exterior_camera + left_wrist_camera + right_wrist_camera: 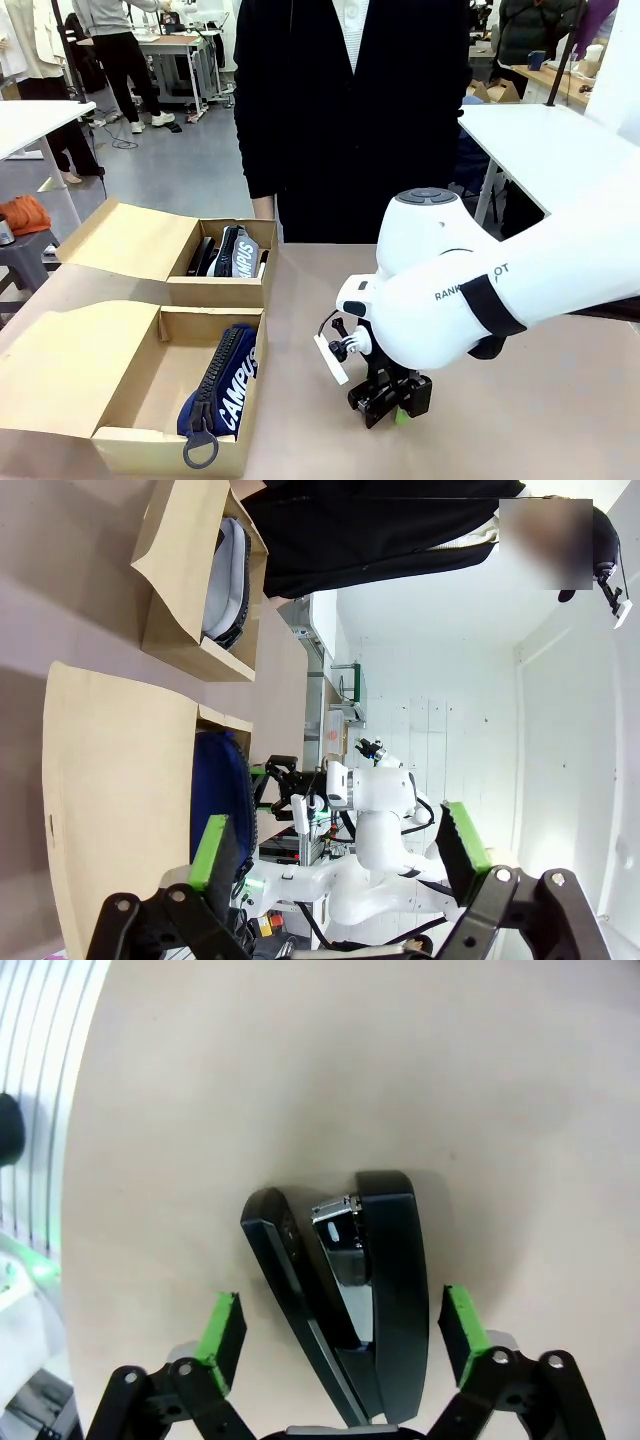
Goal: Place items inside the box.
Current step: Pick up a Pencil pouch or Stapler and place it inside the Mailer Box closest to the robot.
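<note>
A black stapler (370, 1280) lies on the tan table, its top arm sprung a little apart from its base. My right gripper (340, 1305) stands open around it, one green pad on each side with a small gap to the stapler. In the front view the right gripper (392, 405) points down at the table to the right of the boxes. The near cardboard box (140, 445) holds a navy "CAMPUS" pouch (225, 385). The far box (215, 290) holds a grey pouch (240, 250) and a black item (205, 255). My left gripper (335, 825) is open and empty, looking over the near box (120, 780).
A person in a dark jacket (350, 110) stands at the far edge of the table. Both boxes have their flaps folded out to the left. Bare tabletop (320, 300) lies between the boxes and my right arm.
</note>
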Controlling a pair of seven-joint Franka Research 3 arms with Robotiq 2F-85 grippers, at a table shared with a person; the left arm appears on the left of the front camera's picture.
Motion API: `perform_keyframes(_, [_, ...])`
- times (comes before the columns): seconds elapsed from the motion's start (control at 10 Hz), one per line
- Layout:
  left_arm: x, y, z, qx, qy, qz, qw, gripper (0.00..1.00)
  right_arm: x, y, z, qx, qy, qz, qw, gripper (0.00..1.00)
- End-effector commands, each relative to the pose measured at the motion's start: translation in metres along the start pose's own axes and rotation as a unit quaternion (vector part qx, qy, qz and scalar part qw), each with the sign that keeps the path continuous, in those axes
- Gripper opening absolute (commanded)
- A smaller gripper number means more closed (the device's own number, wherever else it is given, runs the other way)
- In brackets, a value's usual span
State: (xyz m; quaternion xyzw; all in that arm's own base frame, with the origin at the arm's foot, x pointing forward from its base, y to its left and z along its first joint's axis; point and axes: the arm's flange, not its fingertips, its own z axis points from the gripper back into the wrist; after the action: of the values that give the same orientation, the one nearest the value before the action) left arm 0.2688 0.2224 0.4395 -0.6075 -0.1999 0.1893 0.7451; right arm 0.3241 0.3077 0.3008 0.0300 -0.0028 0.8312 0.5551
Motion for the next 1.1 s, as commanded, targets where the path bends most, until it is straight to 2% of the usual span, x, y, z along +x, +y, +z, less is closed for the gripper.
perform_keyframes(0.0, [-0.001, -0.001, 0.002, -0.007, 0.001, -0.008, 1.000, 1.00, 0.001, -0.001, 0.000, -0.012, 0.026, -0.010, 1.000, 0.40])
perform_keyframes(0.1, [-0.001, -0.001, 0.002, -0.007, 0.001, -0.008, 1.000, 1.00, 0.001, 0.000, 0.001, -0.017, 0.028, -0.011, 0.999, 0.00])
perform_keyframes(0.3, [-0.001, -0.001, 0.002, -0.007, 0.001, -0.008, 1.000, 1.00, -0.001, 0.001, 0.002, -0.020, 0.033, -0.016, 0.999, 0.00])
perform_keyframes(0.4, [-0.001, -0.001, 0.002, -0.007, 0.001, -0.008, 1.000, 1.00, -0.001, 0.002, 0.002, -0.018, 0.035, -0.017, 0.999, 0.13])
perform_keyframes(0.5, [-0.001, -0.001, 0.002, -0.007, 0.001, -0.008, 1.000, 1.00, -0.002, 0.001, 0.003, -0.016, 0.047, -0.040, 0.998, 0.03])
perform_keyframes(0.6, [-0.001, -0.001, 0.002, -0.007, 0.001, -0.008, 1.000, 1.00, -0.002, 0.002, 0.005, -0.014, 0.054, -0.055, 0.997, 0.00])
perform_keyframes(0.8, [-0.001, -0.001, 0.002, -0.007, 0.001, -0.008, 1.000, 1.00, 0.004, 0.007, 0.016, 0.004, 0.059, -0.130, 0.990, 0.00])
perform_keyframes(0.9, [-0.001, -0.001, 0.002, -0.007, 0.001, -0.008, 1.000, 1.00, 0.010, 0.015, 0.029, 0.067, 0.047, -0.180, 0.980, 0.00])
perform_keyframes(1.0, [-0.001, -0.001, 0.002, -0.007, 0.001, -0.008, 1.000, 1.00, 0.017, 0.025, 0.052, 0.064, 0.023, -0.225, 0.972, 0.00])
